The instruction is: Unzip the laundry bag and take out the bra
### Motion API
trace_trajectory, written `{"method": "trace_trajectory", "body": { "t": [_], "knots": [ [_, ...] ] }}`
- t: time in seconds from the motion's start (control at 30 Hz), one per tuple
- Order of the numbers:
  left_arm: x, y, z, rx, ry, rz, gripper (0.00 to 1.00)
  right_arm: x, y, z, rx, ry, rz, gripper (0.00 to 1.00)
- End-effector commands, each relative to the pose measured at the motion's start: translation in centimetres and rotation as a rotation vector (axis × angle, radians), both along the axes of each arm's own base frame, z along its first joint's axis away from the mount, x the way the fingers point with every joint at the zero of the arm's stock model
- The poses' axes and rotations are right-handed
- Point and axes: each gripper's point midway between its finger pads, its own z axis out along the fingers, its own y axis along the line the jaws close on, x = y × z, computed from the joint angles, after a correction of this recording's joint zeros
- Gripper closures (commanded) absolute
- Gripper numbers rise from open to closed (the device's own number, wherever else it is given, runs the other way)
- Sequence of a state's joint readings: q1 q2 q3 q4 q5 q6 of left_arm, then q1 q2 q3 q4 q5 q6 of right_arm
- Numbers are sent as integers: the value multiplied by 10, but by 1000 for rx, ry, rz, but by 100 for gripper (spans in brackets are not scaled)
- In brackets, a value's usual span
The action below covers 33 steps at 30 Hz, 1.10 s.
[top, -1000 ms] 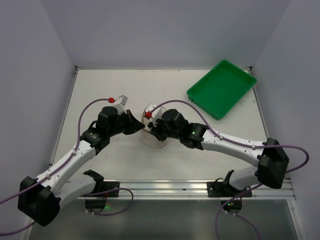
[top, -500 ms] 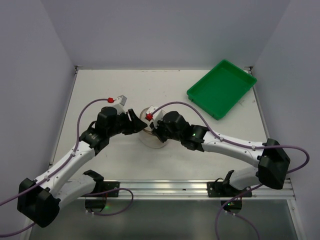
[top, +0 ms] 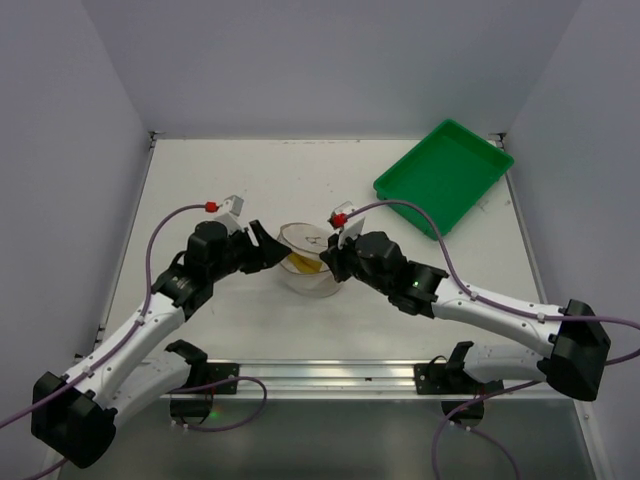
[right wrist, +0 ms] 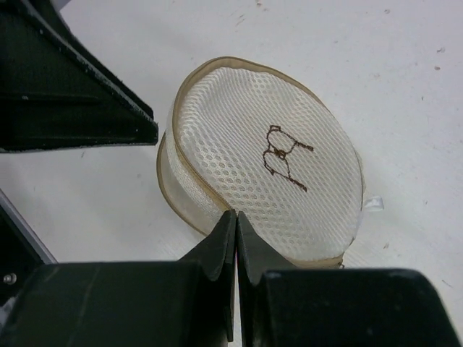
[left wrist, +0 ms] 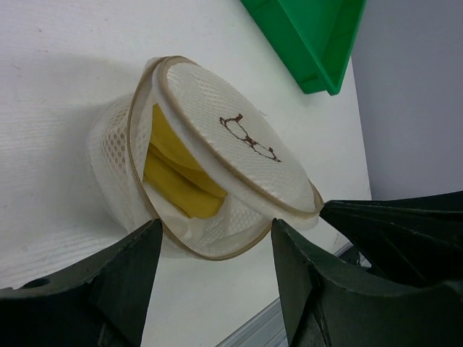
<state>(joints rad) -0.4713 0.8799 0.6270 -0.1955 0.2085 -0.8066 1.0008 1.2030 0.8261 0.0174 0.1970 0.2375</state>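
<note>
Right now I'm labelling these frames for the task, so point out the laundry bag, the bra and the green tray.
laundry bag [left wrist: 239,137]: left wrist view, middle of its mesh lid.
bra [left wrist: 177,184]: left wrist view, yellow cup showing in the open gap.
green tray [top: 445,178]: top external view, its bare floor.

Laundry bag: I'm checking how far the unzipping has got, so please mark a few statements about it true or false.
1. The lid of the laundry bag stands partly lifted. True.
2. The bra lies outside the bag. False: its yellow cup shows inside, through the gap.
3. The left gripper is open. True.
4. The bag sits in the green tray. False: it sits on the table, apart from the tray.
</note>
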Motion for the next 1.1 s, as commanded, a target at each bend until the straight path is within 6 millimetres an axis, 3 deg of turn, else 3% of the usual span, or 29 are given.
{"method": "trace_trajectory", "body": {
  "t": [0.0,0.2,0.4,0.53,0.57,0.6,0.73,0.8,0.83,0.87,0.93,0.97,1.0,1.07],
  "knots": [
    [3,4,-1,-21,-4,39,34,12,-2,29,162,-3,-121,100],
    [3,18,-21,17,34,119,34,25,-15,29,203,38,-224,100],
    [19,13,-39,33,71,141,37,28,-28,31,245,62,-266,100],
    [37,4,-38,11,74,153,52,28,-41,28,261,75,-298,100],
    [41,3,-45,25,94,158,56,31,-47,28,276,85,-324,100],
    [45,0,-42,21,91,155,69,32,-53,30,290,85,-343,100],
    [45,-2,-41,40,96,138,100,33,-96,1,272,169,-498,100],
    [43,3,-38,58,66,135,100,31,-119,-12,280,214,-596,100],
    [41,5,-37,69,57,130,100,25,-134,-31,234,247,-647,100],
    [39,7,-32,80,26,119,100,20,-140,-31,255,264,-668,98],
    [35,9,-33,97,11,104,100,8,-150,-42,210,303,-678,81],
    [33,9,-32,109,-7,84,100,3,-151,-36,216,293,-652,73],
    [31,10,-35,118,-6,77,100,0,-150,-32,212,286,-621,56],
    [26,8,-37,122,-10,48,100,-6,-140,-15,204,239,-495,46]
  ]
}}
